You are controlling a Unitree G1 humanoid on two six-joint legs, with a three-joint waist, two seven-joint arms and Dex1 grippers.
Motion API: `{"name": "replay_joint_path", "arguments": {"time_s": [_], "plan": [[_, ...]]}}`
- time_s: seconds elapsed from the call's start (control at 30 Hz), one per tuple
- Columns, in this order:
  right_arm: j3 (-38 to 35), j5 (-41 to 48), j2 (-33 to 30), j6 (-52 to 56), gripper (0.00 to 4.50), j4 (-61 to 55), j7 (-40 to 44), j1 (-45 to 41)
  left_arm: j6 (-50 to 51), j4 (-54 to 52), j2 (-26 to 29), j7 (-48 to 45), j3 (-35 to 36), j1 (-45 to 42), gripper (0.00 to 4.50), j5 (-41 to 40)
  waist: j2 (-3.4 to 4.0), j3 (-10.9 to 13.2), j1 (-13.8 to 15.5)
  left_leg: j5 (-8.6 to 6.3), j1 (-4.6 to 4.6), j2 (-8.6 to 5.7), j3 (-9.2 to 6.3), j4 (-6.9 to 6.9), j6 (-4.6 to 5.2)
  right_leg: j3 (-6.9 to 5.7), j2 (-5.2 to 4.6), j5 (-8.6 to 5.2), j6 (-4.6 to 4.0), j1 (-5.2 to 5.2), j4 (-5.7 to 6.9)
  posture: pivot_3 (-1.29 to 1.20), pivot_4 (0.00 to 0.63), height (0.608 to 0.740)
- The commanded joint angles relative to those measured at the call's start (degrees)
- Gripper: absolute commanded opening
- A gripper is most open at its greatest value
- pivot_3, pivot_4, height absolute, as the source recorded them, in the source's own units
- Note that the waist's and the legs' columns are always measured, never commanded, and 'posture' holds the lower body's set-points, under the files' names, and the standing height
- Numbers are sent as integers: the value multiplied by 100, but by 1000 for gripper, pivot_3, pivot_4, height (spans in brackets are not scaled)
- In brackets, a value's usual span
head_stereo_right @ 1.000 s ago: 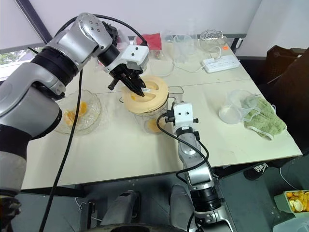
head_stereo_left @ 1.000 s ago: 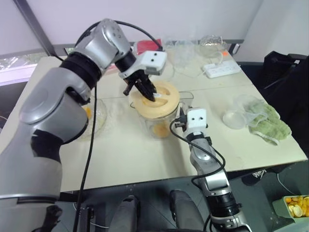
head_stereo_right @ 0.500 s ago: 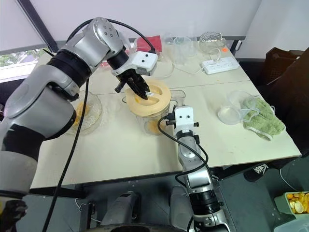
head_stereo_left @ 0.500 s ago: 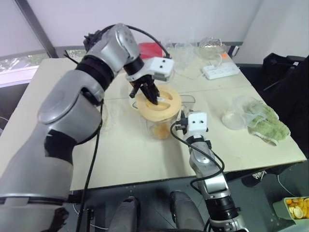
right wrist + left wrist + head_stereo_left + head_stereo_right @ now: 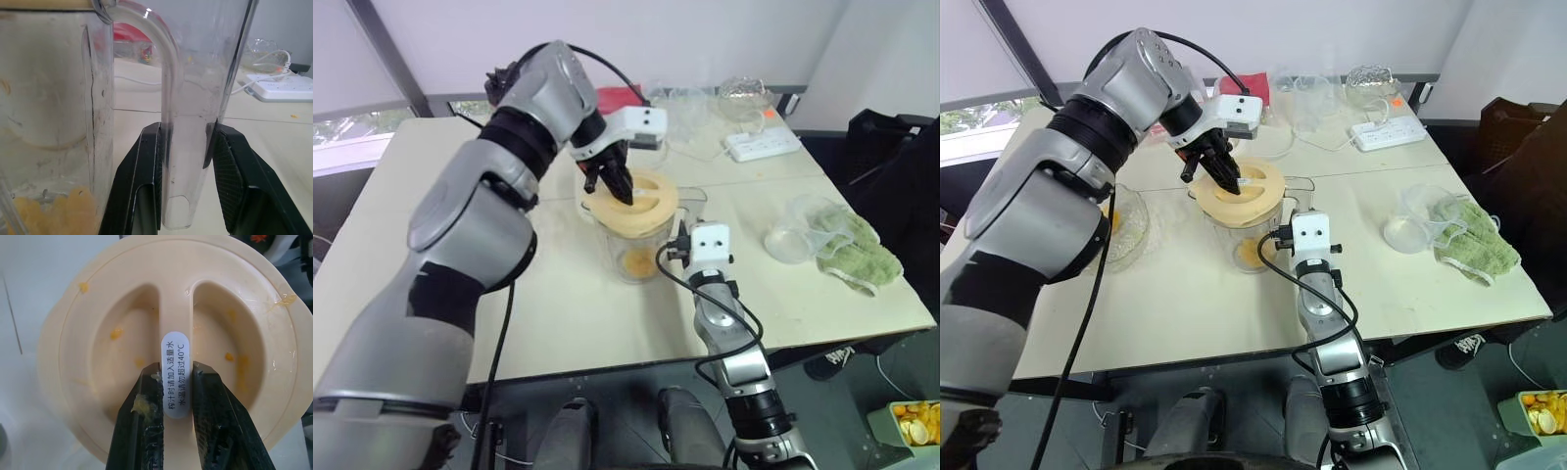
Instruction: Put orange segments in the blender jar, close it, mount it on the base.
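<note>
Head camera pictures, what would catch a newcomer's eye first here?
The left gripper pinching the centre ridge of the cream lid, which sits on top of the clear blender jar in the middle of the table. Just in front, the right gripper clamps the jar's handle. Orange pieces lie at the jar's bottom.

I'm working in what looks like a lab room: a plain cream desk point(image 5: 1185, 294), a white power strip point(image 5: 1388, 128), loose cables, bare white walls.
</note>
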Motion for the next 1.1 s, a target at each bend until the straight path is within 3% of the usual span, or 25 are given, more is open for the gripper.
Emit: {"name": "replay_joint_path", "arguments": {"time_s": [0.03,0.43,0.8,0.93,1.03,1.07,1.1], "plan": [[-254,-271,-137,30,973,306,-228,116,382,111,133,414,19,-144,239,701,0,0,0,0,0,0,0,0,0,0,0,0,0,0,0,0,150,740],[-237,-491,-282,-188,973,500,-231,79,1791,-39,-148,234,421,-383,239,1028,0,3,3,0,-5,-1,0,-2,0,0,0,-2,5,-3,-2,0,150,740],[-241,-516,-322,-197,973,500,-203,100,1687,-309,-137,199,630,-324,239,995,0,5,15,0,-9,-1,0,-5,0,0,-2,-3,7,-7,-3,0,150,740],[-239,-514,-328,-182,956,488,-191,101,1651,-444,-111,122,725,-285,2163,972,1,7,20,0,-13,-1,0,-7,0,0,-2,-3,7,-12,-5,0,150,740],[-234,-509,-331,-172,956,475,-186,100,1661,-618,-72,-22,814,-237,3844,947,1,7,53,0,-13,-1,0,-8,-1,0,-3,-5,9,-12,-5,0,150,740],[-235,-503,-337,-174,956,471,-179,108,1699,-681,-65,-24,854,-233,4247,928,1,7,61,0,-13,-2,0,-8,0,0,-4,-5,9,-11,-6,0,150,740],[-236,-498,-342,-175,956,467,-175,113,1731,-731,-59,-20,884,-228,4247,921,1,7,70,0,-14,-2,0,-8,-1,0,-4,-5,9,-11,-6,0,150,740]]}}
